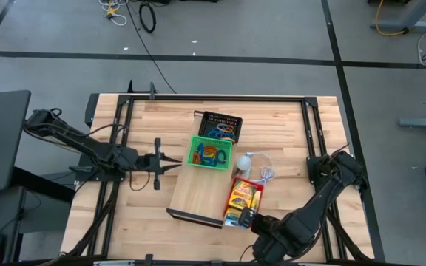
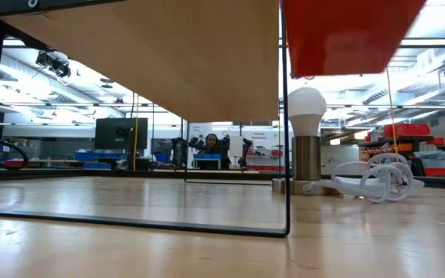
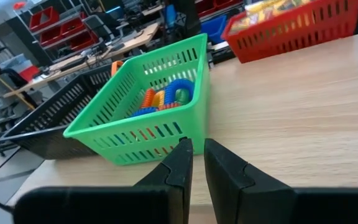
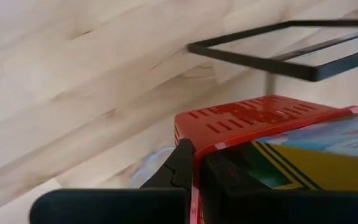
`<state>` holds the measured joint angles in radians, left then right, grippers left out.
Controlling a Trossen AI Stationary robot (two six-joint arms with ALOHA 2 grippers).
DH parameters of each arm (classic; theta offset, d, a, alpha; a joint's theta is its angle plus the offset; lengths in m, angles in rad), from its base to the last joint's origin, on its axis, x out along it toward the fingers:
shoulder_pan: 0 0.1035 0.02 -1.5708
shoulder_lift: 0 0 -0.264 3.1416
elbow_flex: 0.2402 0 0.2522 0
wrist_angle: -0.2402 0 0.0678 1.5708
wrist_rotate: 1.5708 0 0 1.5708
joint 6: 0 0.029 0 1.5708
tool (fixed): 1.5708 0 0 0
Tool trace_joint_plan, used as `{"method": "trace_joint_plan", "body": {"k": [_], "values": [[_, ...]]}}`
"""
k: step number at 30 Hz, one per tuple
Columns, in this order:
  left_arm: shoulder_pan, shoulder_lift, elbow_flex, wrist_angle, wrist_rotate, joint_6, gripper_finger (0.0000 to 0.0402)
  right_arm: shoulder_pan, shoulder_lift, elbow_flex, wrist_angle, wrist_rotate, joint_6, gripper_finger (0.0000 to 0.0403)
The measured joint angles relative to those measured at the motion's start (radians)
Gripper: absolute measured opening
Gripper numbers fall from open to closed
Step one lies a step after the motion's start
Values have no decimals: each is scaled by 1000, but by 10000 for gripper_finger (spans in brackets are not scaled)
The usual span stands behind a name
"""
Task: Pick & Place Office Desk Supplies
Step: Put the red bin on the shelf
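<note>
With my right gripper [image 4: 194, 163] clamped on the near rim of the red tray [image 4: 260, 115] of boxes [image 1: 243, 198], I lift level so nothing spills, while my left gripper [image 3: 194, 163], nearly shut and empty, waits beside the green tray [image 3: 143, 93] of clips [image 3: 166, 98].

Blue, orange and yellow loop clips [image 3: 166, 96] lie heaped loose inside the green tray [image 1: 195, 151]. More blue and orange clips [image 1: 222, 131] lie in the black tray [image 1: 207, 118] touching the green tray's far side. Yellow and green card boxes [image 1: 244, 196] lie flat in the red tray [image 1: 236, 184] just right of the green tray.
</note>
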<state>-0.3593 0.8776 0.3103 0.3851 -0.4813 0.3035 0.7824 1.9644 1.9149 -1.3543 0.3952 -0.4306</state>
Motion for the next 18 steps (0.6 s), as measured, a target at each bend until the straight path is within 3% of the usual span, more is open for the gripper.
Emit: {"method": "trace_joint_plan", "body": {"k": [10, 18], "values": [[43, 0, 0, 0, 47, -27, 50, -9, 0, 112, -53, 20, -139, 9], [54, 0, 0, -1, 49, -29, 50, -64, 0, 121, -12, 13, -310, 9]]}}
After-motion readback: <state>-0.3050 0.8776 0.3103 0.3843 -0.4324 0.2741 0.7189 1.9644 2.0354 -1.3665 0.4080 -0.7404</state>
